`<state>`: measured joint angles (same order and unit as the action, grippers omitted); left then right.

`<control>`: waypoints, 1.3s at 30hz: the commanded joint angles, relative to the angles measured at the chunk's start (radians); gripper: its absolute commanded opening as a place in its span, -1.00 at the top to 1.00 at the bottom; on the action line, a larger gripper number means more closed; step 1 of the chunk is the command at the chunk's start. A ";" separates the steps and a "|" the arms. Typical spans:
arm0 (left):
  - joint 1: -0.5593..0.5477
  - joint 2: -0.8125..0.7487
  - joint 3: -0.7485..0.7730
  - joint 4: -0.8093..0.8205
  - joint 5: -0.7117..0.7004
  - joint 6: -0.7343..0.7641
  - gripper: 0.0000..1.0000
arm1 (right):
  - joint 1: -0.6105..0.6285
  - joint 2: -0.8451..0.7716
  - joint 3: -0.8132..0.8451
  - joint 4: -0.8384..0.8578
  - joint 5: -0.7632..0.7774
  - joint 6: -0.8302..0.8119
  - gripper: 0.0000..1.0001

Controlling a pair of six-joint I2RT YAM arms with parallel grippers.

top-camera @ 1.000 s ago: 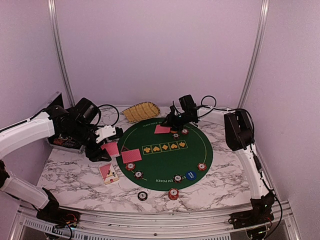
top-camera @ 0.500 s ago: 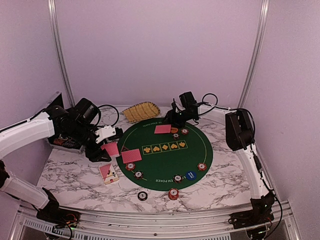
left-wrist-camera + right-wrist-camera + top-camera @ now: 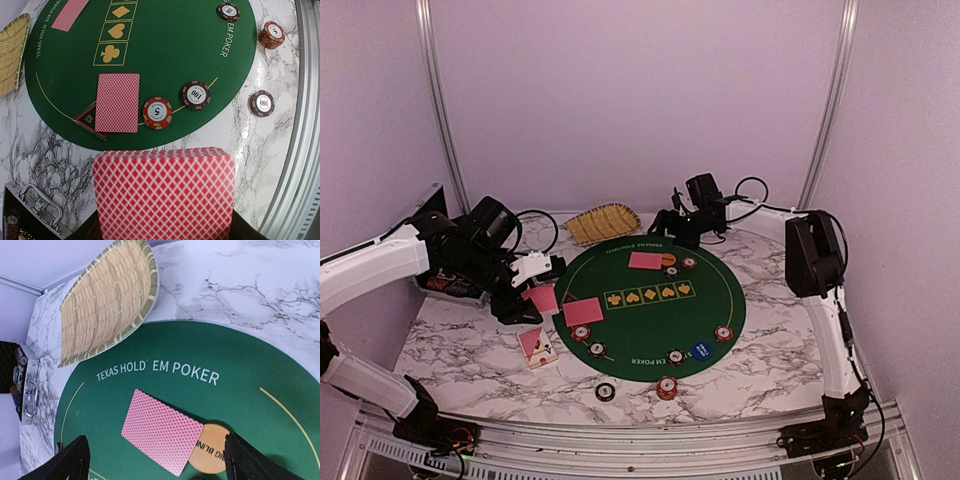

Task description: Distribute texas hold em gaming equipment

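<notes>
**Right jaws wide over a card on the felt, left jaws clamped on the deck**

Jaws of the right gripper spread wide, nothing between them. Directly below, between the two fingers: one red-backed card, face down on the green felt mat. Corner of that card against the orange button, toward the right-hand finger; touching or overlapping, cannot tell which. Beyond the jaws, off the felt: the yellow woven basket.

Jaws of the left gripper well apart, closed on the deck, slightly fanned along its far edge. Ahead of those jaws: a second face-down card, partly covering the black triangular button. Just beside it, a striped chip and a dark chip.

Likely trouble from here:
- Sliding the card or knocking the orange button out of place, through a low sweep of the open right fingers.
- Spilling the deck, given the fanned edge and a grip at one end only.
- Drawing two cards at once, with the top ones already offset.
- Brushing the card and chips ahead of the left jaws on a low approach to the felt.
</notes>
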<state>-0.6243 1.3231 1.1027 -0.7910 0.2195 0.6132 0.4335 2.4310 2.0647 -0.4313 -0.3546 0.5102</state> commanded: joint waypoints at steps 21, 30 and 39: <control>0.015 -0.013 0.009 0.002 0.018 -0.006 1.00 | 0.352 -0.524 -0.780 0.697 -0.331 0.401 -0.98; 0.015 -0.006 0.017 0.006 0.026 -0.015 1.00 | 0.467 -0.399 -0.705 0.844 -0.397 0.528 -0.98; 0.015 -0.003 0.020 0.009 0.032 -0.014 1.00 | 0.501 -0.325 -0.663 0.965 -0.421 0.625 -0.98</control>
<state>-0.6140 1.3231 1.1027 -0.7902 0.2272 0.6086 0.9237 2.0850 1.3460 0.4271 -0.7544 1.0733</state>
